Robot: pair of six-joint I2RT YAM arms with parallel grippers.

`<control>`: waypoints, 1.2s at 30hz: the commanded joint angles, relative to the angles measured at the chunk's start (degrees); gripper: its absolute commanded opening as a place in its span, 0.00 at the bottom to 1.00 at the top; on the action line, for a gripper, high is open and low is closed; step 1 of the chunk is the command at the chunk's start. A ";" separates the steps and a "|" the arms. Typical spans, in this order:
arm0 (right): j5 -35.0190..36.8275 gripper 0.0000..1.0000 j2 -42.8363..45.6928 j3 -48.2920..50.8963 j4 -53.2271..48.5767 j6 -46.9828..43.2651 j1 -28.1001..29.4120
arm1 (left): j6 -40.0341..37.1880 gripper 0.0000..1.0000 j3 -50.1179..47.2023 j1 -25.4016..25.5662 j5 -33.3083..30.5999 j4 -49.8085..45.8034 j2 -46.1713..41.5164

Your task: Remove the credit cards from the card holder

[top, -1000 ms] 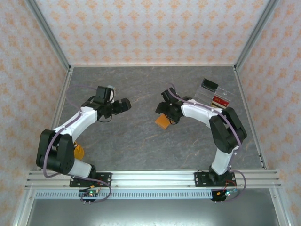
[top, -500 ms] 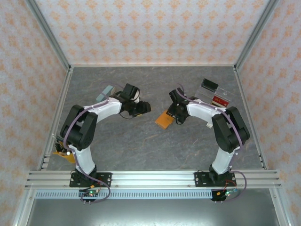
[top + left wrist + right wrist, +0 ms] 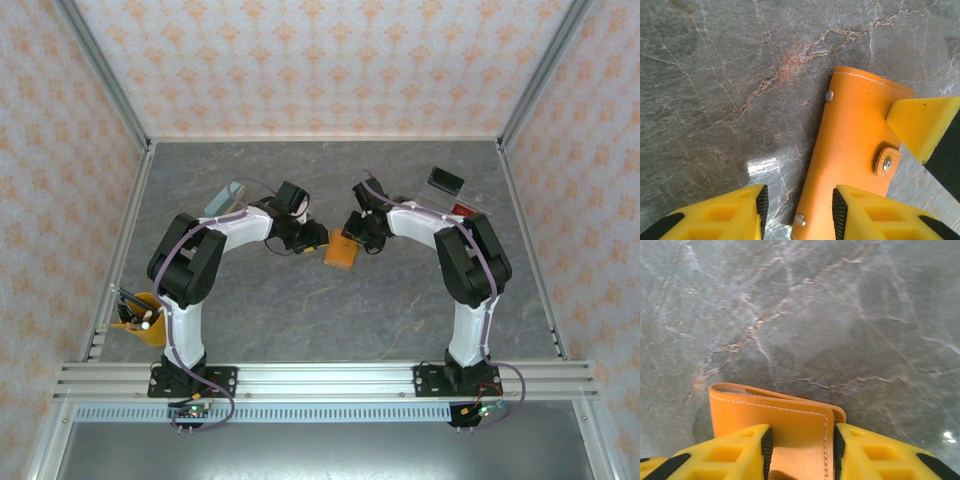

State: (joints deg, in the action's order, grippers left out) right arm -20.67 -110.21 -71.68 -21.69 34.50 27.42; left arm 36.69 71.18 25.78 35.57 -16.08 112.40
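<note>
- L tool (image 3: 797,202): released, jaws standing part-way apart. It's straddling the left long edge of the card holder (image 3: 855,150), w/ one pad over the orange cover and the other over bare counter (image 3: 715,75).
- R tool (image 3: 801,445): sitting at the holder's right end, orange cover filling the gap btwn its jaws. Can't tell if it's clenching or just resting there.
- Why: the 2 tools are flanking the holder from opposite sides, prob. so one is pinning it while the other is working it open.
- Holder: lying flat mid-counter, shut, touching or nearly touching both tools. The snap tab (image 3: 886,162) is looking fastened, but the credit cards are prob. sitting in the clear tray at far right.
- Count: 2 tools, 1 holder, 1 snap tab, 2 studs along its left edge.
- Further out:
  - Far right, 1 clear tray (image 3: 478,200) is carrying 1 black card (image 3: 445,180) and 1 red one, prob. the credit cards.
  - 1 pale-blue box (image 3: 225,195) is lying far left.
  - 1 orange cup (image 3: 150,335) is standing near left.
</note>
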 commanded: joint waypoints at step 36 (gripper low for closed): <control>-5.86 0.30 1.03 6.54 3.79 -0.57 -0.13 | 12.99 0.38 -3.32 -1.26 21.07 21.29 5.02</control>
State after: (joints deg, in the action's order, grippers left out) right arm -25.41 -107.90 -66.98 -18.55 33.36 26.79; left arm 47.37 67.94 23.83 52.03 -2.33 116.95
